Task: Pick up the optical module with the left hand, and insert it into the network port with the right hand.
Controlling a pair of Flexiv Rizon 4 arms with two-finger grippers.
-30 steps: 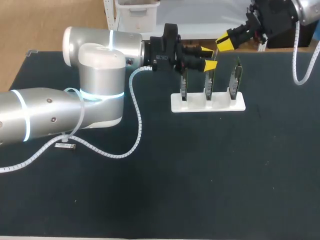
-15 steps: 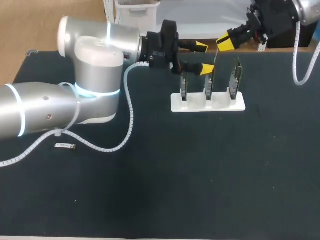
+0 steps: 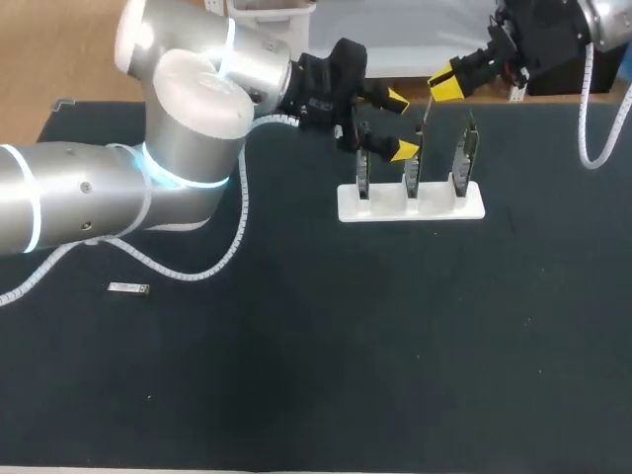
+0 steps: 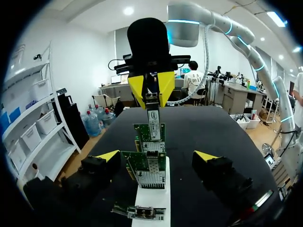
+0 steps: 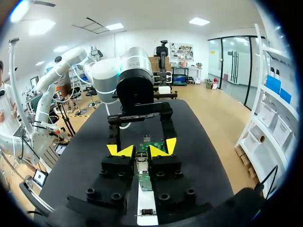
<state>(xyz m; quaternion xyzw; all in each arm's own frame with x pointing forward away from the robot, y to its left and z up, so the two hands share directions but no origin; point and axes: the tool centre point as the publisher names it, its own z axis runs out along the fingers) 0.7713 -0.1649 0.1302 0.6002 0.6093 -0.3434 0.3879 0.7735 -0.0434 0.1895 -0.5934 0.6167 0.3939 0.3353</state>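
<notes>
Fingers of neither gripper are near the small silver-grey oblong piece (image 3: 128, 288) lying flat on the dark worktop (image 3: 395, 346) at the near left, well apart from everything else. Whether it is a second module cannot be told.

Further in is a white plastic stand (image 3: 434, 207) holding three green circuit cards (image 3: 413, 166) upright in a row. The left gripper (image 3: 401, 124) is at the row's left end. Its fingers are released and spread, one on each side of the end card, touching nothing that shows.

Farthest back, the right gripper (image 3: 446, 87) has its fingers clenched on the slim silver optical module (image 4: 152, 116). The module hangs below the yellow tips with its long axis upright, in line with the row of cards. Its lower end is at about the top edge of the middle card; contact cannot be confirmed.

Judgement: the module lies straight below the right fingers, and the port appears to lie below that again. The coming move is therefore a push down along the module's own axis. The right arm is the only one placed to make it. Any tilt off upright would likely bind at the port mouth.
</notes>
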